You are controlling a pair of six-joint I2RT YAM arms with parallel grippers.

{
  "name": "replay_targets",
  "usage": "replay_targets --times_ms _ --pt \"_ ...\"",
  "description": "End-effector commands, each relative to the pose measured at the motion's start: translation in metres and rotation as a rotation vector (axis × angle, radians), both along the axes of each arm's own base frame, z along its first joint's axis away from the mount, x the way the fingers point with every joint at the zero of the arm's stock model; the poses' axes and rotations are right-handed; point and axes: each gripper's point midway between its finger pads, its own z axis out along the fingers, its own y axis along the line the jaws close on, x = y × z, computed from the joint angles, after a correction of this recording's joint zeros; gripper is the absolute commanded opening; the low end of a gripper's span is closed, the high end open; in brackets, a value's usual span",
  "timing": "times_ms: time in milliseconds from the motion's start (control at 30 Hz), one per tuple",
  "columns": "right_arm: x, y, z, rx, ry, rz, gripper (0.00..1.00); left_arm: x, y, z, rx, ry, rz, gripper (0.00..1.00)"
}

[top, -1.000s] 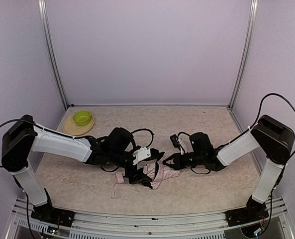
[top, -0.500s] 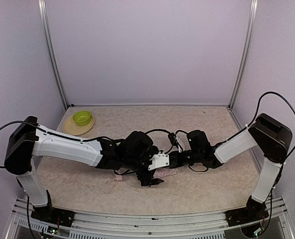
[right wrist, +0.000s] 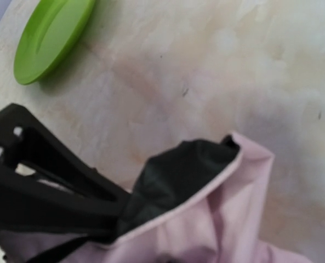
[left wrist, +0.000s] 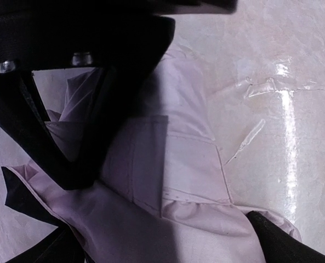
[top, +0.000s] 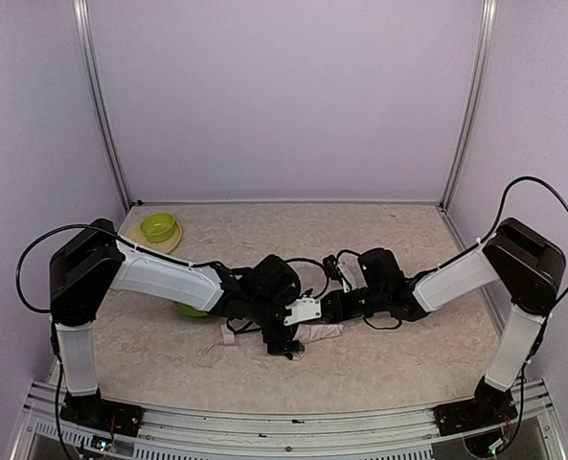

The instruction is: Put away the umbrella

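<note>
Two arms meet over a pink umbrella on the surface.
The left pincer gapes wide; the right pincer clamps its fabric.

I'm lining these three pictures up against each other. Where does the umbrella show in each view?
Top external: the umbrella is at low centre, a pink bundle lying on the table.
Left wrist: its pink fabric fills the centre and bottom.
Right wrist: it is at lower right, pink with the black lining showing.
Shared landmark: the marbled beige table, under the umbrella in all three.
</note>
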Motion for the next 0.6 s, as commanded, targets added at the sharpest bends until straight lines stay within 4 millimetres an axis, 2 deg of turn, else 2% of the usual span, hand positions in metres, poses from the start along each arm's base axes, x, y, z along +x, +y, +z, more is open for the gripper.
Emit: replay_targets --times_ms 0,67,233,333,467,567 --pt "-0.010 -0.004 -0.014 -0.066 0.051 0.014 0.00 -0.026 0.016 -0.031 0.058 0.037 -0.079 0.99" --pt "-0.010 -0.003 -0.016 -0.070 0.058 0.019 0.00 -0.019 0.015 -0.018 0.034 -0.024 -0.050 0.99" --pt "-0.014 -0.005 -0.019 -0.071 0.074 0.018 0.00 -0.011 0.015 0.046 -0.086 -0.127 -0.047 0.99" --pt "-0.015 -0.004 -0.020 -0.070 0.077 0.021 0.00 -0.005 0.002 0.077 -0.131 -0.155 -0.043 0.99" --pt "-0.015 -0.003 -0.022 -0.078 0.077 0.029 0.00 -0.016 -0.014 0.076 -0.149 -0.120 -0.109 0.99" --pt "-0.016 -0.003 -0.023 -0.081 0.076 0.033 0.00 -0.023 -0.018 0.062 -0.136 -0.083 -0.159 0.99"
